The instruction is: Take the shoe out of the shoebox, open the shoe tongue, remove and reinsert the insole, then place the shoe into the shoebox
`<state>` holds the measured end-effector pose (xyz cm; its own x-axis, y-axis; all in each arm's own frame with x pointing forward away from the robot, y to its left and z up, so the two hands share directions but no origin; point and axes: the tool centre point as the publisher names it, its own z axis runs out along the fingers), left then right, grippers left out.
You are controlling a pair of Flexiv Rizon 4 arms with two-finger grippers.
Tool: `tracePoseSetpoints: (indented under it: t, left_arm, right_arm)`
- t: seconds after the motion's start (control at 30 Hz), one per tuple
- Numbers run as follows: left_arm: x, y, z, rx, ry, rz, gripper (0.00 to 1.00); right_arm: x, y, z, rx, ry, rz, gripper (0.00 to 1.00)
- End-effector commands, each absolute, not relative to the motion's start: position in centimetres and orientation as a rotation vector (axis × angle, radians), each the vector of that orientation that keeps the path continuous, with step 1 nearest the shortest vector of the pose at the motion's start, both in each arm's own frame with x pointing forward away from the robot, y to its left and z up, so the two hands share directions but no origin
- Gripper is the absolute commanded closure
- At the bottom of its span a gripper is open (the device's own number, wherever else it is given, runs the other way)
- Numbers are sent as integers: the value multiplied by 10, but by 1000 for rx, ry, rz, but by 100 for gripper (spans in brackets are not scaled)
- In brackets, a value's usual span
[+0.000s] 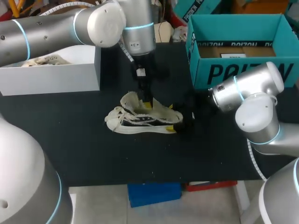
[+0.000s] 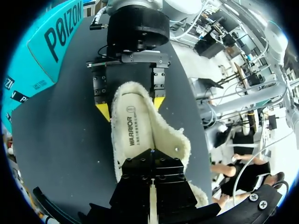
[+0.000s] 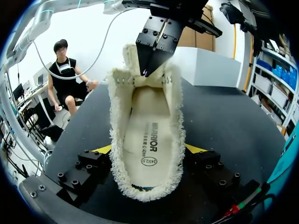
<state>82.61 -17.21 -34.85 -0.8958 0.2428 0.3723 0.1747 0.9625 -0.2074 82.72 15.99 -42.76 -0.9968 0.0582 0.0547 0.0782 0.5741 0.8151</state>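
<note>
White, open box (image 1: 51,77) stands at the far left of the black table (image 1: 93,154), with another cream shoe inside. Next to it my left arm comes in from the left side, and the left gripper (image 1: 145,100) points down on the front part of the shoe (image 1: 140,119). Its two fingers are pressed together and they pinch the tongue (image 3: 132,58), which stands up from the opening.

The shoe is cream coloured, with fleece on the edges, and it lies on the middle of the table, outside of any box. The pale insole (image 3: 147,140) lies flat inside it, with dark print on it.

At the heel end is the right gripper (image 2: 131,106), coming in from the right. Its fingers stand wide apart, one yellow tip against each side of the heel, so they clamp the shoe from both sides.

Teal shoebox (image 1: 243,72) stands open at the far right corner, well apart from the shoe.
</note>
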Motion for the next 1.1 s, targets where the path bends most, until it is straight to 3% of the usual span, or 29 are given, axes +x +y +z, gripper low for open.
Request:
tracePoseSetpoints:
  t: [0.03, 1.1]
  left_arm:
    - [823, -177, -362, -295, -2698, 227, 100]
    - [789, -170, -412, -242, -2707, 177, 100]
  right_arm:
    - [828, 160, -427, -122, -2769, -1430, 100]
    - [828, 160, -427, -122, -2769, -1430, 100]
